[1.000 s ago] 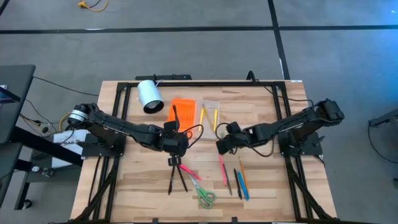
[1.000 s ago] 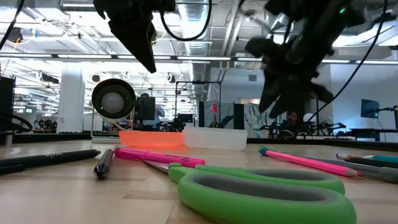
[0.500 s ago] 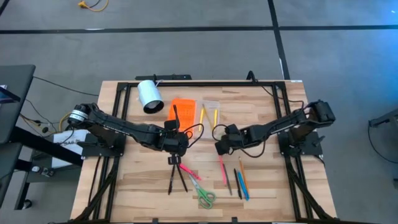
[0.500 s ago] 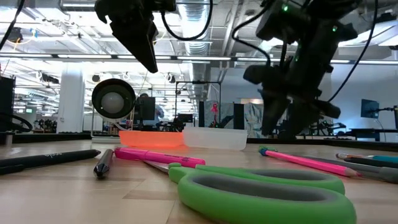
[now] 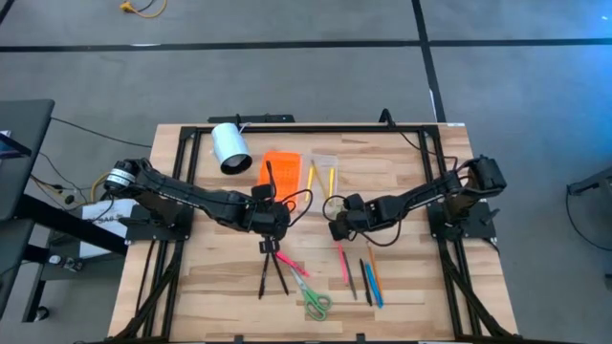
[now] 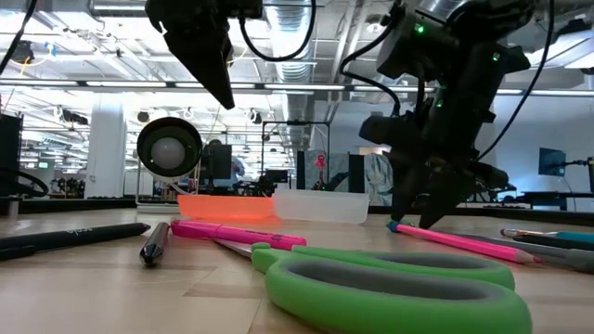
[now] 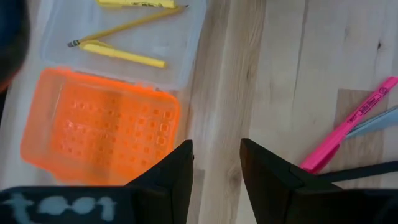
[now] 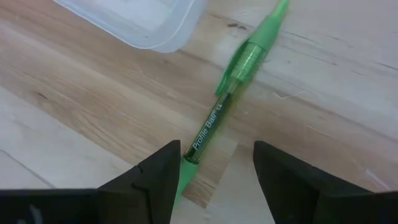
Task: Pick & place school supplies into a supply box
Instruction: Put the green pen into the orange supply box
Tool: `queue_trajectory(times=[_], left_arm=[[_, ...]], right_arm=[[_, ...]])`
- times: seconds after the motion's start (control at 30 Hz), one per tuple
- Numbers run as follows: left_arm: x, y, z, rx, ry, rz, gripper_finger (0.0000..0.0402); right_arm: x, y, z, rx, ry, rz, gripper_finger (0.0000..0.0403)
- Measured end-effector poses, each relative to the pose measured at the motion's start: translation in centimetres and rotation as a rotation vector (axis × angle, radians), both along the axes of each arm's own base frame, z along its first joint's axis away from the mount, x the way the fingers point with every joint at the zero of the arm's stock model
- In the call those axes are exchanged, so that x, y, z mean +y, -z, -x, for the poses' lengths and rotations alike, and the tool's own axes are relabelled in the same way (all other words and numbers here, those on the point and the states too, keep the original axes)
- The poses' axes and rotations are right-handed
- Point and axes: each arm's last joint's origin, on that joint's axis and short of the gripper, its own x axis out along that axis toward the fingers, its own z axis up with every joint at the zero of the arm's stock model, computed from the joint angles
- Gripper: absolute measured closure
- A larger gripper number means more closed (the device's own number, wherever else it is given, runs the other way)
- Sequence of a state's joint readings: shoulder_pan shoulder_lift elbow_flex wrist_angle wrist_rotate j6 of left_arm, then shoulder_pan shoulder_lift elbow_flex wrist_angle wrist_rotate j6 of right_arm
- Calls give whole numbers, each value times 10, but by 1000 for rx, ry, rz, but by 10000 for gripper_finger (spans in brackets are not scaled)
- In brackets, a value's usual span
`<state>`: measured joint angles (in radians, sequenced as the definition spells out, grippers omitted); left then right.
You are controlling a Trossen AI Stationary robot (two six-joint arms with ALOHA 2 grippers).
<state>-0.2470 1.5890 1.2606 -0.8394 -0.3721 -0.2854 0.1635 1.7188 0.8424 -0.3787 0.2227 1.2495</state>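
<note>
green pen (image 8: 231, 102) lies on the table just near of the clear tray (image 8: 143, 22), tip between the half-open, empty right gripper (image 8: 214, 168), which should descend squarely and close at mid-barrel, while the left gripper (image 7: 216, 168) hovers part-open, empty, near the orange lid (image 7: 102, 134).

desk (image 5: 210, 277): light wood | far edge: white cylinder (image 5: 229, 147), orange lid (image 5: 280, 174), clear tray (image 5: 322, 176) | near edge: green scissors (image 5: 314, 298), pens and pencils (image 5: 365, 275)

Orange lid (image 7: 99, 134) with a dotted grid; clear tray (image 7: 168, 56) holding yellow pencils (image 7: 127, 55). Green pen (image 8: 233, 87), pink highlighter (image 7: 348, 134), green-handled scissors (image 6: 390, 288), pale wood bench (image 5: 229, 277).
</note>
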Motion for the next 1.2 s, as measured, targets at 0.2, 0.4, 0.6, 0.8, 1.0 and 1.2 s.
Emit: queue_trajectory(times=[0.2, 0.4, 0.6, 0.8, 1.0, 1.2], left_arm=[[-2, 0, 1, -9, -25, 17, 279], [-6, 0, 1, -15, -33, 27, 279], [-9, 0, 2, -19, -32, 23, 279], [-9, 0, 2, -20, -35, 25, 279], [-9, 0, 2, -20, -37, 33, 279], [-9, 0, 2, -20, -38, 33, 279]], right_arm=[[-1, 1, 5, 53, -1, 7, 220], [-1, 2, 8, 87, -5, -1, 238], [-1, 2, 11, 124, -17, -45, 244], [0, 3, 12, 128, -20, -54, 247], [0, 3, 14, 159, -23, -66, 279], [4, 3, 18, 196, -39, -70, 330]])
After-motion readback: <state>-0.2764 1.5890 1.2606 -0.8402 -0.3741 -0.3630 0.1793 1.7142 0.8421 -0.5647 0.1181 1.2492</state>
